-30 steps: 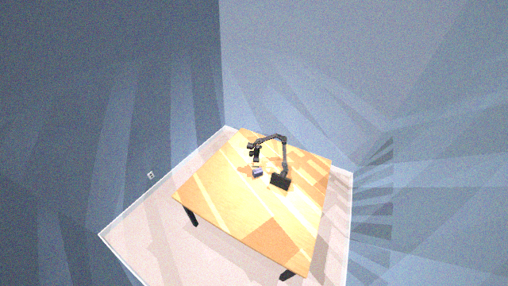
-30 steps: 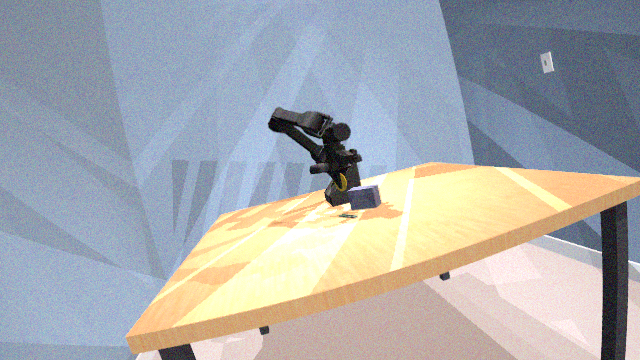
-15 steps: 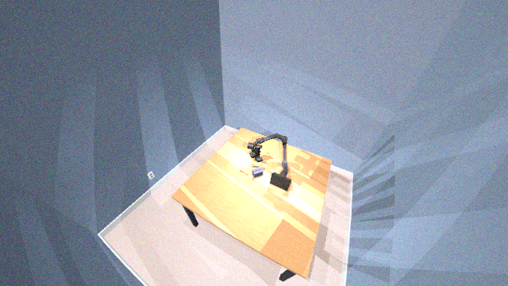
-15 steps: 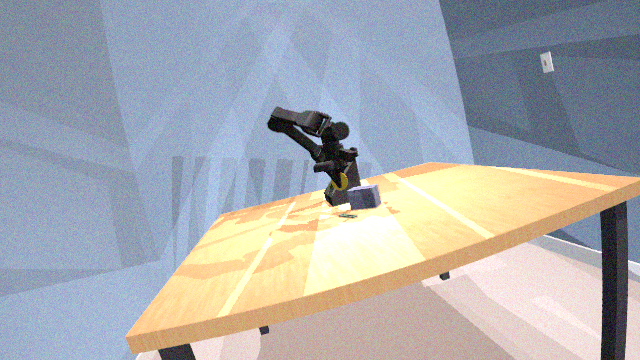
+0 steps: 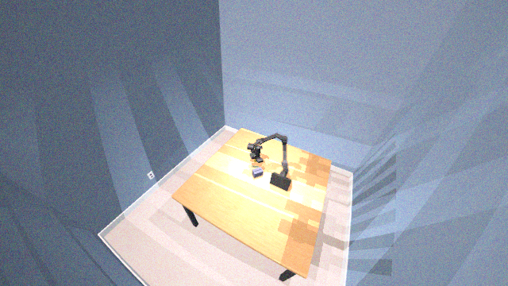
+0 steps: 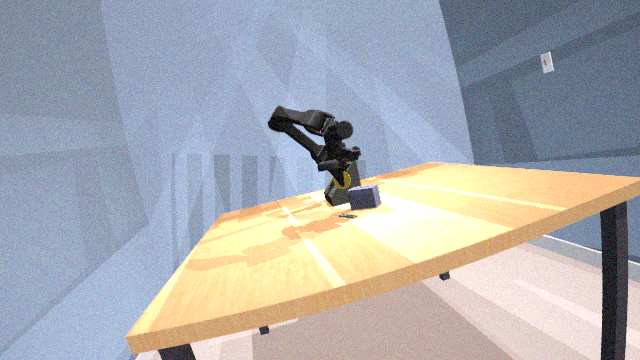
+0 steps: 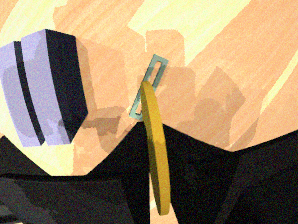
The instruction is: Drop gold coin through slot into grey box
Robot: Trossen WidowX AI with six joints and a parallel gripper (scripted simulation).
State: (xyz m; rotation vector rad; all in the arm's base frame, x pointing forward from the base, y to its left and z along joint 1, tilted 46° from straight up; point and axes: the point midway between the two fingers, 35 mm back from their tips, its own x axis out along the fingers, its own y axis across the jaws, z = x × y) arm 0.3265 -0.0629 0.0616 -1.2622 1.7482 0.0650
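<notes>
A: We start right at the black parallel-jaw pincer (image 7: 160,211), and it's clenched on the thin gold coin (image 7: 154,149), edge-on to the wrist camera, gripped by its lower part with the rest sticking out ahead of the jaws.

B: So the pick is done, we'd say. The coin is off the table, out of the holder, riding in the pincer.

A: Just past the coin's far tip, down on the wood, we see the shallow dark-green holder (image 7: 150,86), a slim frame lying with nothing in it.

B: From the exterior view that holder (image 6: 348,215) sits on the table below and in front of the pincer (image 6: 340,176), with the coin (image 6: 342,180) a yellow spot hanging between the fingers, clear of the surface.

A: Now off to the pincer's left in the wrist view, the closed grey box with the narrow dark slot in its lid (image 7: 41,90). The slot (image 7: 28,92) shows as a thin dark stripe.

B: And the coin is not over it. Box to one side, coin well apart from the slot, and its edge looks tilted against the slot line.

A: So what's left, we judge: carry the coin sideways over the lid, turn it in line with the slot, lower and let go.

B: Furthest out, the pale wooden table (image 5: 246,206) stretches away.
</notes>
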